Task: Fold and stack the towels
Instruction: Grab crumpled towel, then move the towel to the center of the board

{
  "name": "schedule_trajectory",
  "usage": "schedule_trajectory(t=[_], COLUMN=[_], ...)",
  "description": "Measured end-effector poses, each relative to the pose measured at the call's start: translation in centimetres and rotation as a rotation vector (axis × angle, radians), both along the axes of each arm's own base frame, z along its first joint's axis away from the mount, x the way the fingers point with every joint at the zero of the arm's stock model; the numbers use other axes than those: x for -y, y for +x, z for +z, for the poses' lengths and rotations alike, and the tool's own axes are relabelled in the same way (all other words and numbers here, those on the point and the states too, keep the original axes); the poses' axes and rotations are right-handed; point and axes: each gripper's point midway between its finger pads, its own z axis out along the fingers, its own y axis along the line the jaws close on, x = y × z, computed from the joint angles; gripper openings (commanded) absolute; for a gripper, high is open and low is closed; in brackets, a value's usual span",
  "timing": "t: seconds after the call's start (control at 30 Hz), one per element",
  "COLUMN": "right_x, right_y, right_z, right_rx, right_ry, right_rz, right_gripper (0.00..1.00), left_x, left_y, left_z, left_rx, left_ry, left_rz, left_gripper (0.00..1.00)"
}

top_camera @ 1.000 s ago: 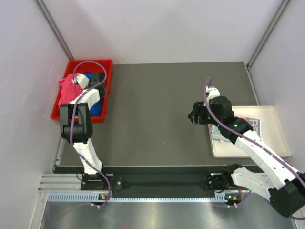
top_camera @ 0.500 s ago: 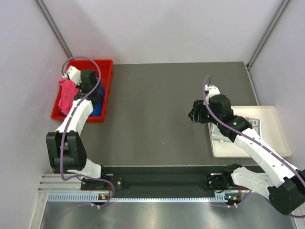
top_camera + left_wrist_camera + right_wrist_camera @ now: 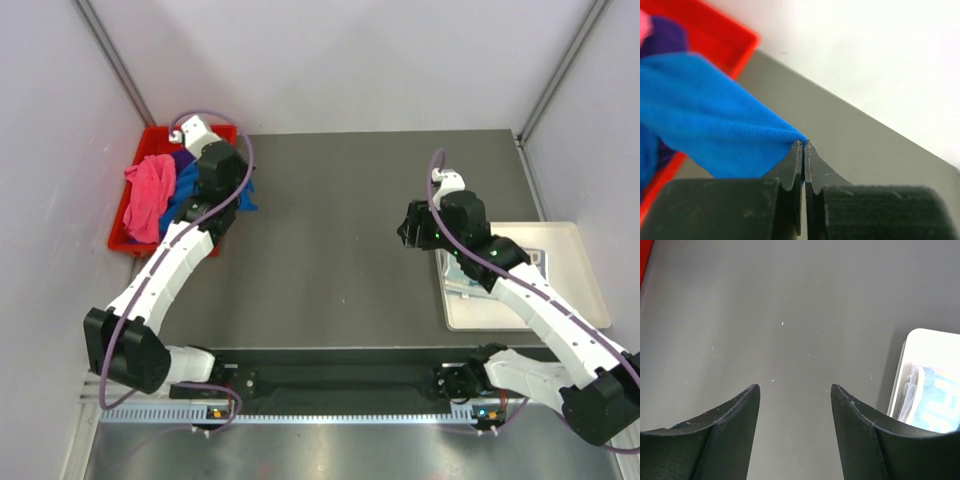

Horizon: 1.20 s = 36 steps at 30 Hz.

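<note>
Left claw (image 3: 803, 145) is clamping together on one corner of the blue towel (image 3: 715, 130), with the jaws almost meeting and only the thin cloth edge between them. The corner grip is likely there so the cloth is trailing out in one sheet instead of coming up in a wad. From the pinch the blue towel is stretching back toward the red bin (image 3: 715, 25), with its gripped end out over the dark surface (image 3: 330, 230) and its far end down inside the bin. A purple towel (image 3: 665, 35) is sitting beside it in the bin, and a pink towel (image 3: 150, 195) is draping over the bin's left rim, both waiting their turn. Right claw (image 3: 795, 387) is hanging with its jaws apart and gripping nothing, above bare surface just beside the white tray (image 3: 920, 340). It is probably parking there to take the other corner for spreading. A folded towel (image 3: 935, 405), light blue patterned, is lying in the tray, so that looks like the stack spot. Writing: nothing readable. The pale blue blocky marks on the folded towel may be lettering but are too blurred to tell, and no brand or label is showing on the claws, bin or tray.
</note>
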Motion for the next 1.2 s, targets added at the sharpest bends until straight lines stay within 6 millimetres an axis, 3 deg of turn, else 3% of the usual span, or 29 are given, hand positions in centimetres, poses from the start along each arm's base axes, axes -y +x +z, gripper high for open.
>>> schedule_trajectory(t=[0.23,0.33,0.6,0.77,0.9,1.1,1.2], right_x=[0.2,0.2,0.2,0.3,0.5,0.5,0.5], right_y=[0.5,0.8,1.2,1.3,1.4,1.5,1.4], right_z=[0.8,1.1,1.3,1.2,1.2,1.2,1.2], right_rx=[0.017,0.021,0.025,0.023,0.025,0.024,0.021], right_ry=[-0.003,-0.006,-0.008,-0.009,-0.011,-0.005,0.001], right_rz=[-0.018,-0.026,-0.037,-0.048,-0.06,-0.069,-0.074], right_gripper=[0.59,0.59,0.59,0.6,0.6,0.6,0.6], left_x=[6.4,10.2,20.9,28.1,32.3,35.0,35.2], left_y=[-1.3,-2.4,-5.9,-10.6,-14.9,-19.3,-20.5], left_z=[8.4,11.7,15.6,16.7,16.8,16.3,14.0], left_rx=[0.142,0.198,0.239,0.266,0.289,0.297,0.265], left_ry=[0.029,0.043,0.131,0.204,0.228,0.253,0.234], left_rz=[-0.177,-0.277,-0.536,-0.711,-0.835,-0.933,-0.959], left_gripper=[0.0,0.0,0.0,0.0,0.0,0.0,0.0])
